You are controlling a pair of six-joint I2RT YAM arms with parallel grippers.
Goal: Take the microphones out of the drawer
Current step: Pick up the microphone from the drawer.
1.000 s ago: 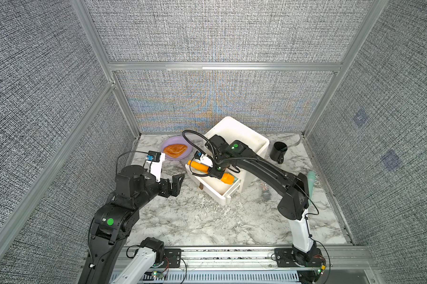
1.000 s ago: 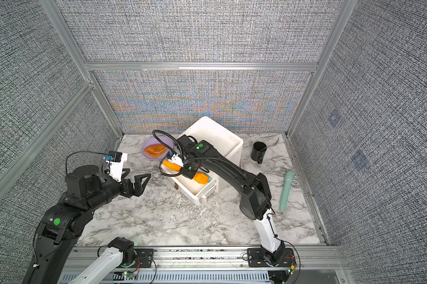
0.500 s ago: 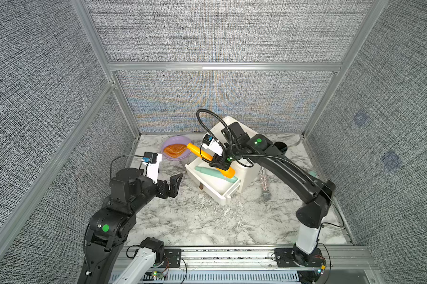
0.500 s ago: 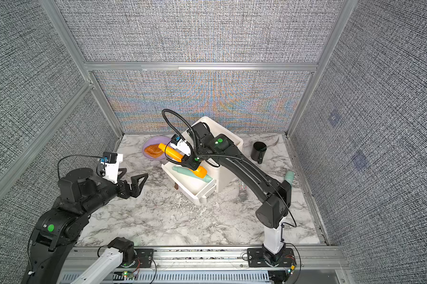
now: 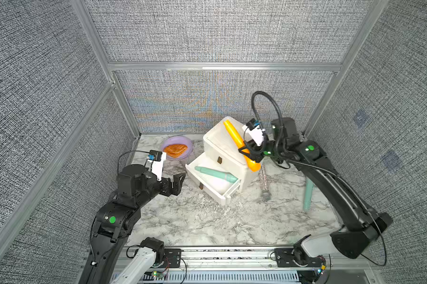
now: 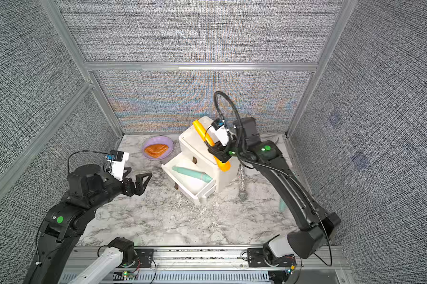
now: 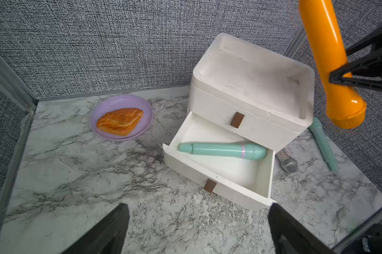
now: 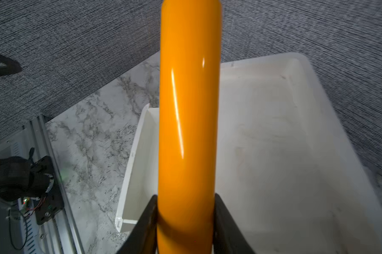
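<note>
Both top views look down from the front; close wrist cameras share the drawer unit (image 7: 251,94).

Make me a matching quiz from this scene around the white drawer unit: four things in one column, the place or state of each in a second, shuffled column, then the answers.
Column one
1. long orange plastic microphone
2. silver glittery microphone with a mesh head
3. golden-brown pastry
4. lower drawer of the white drawer unit

Column two
A. open, with a mint-green plastic microphone inside
B. on the round purple plate
C. clamped in the right gripper, off the table
D. lying on the marble tabletop beside the unit

Pairs: 1-C, 2-D, 3-B, 4-A
</note>
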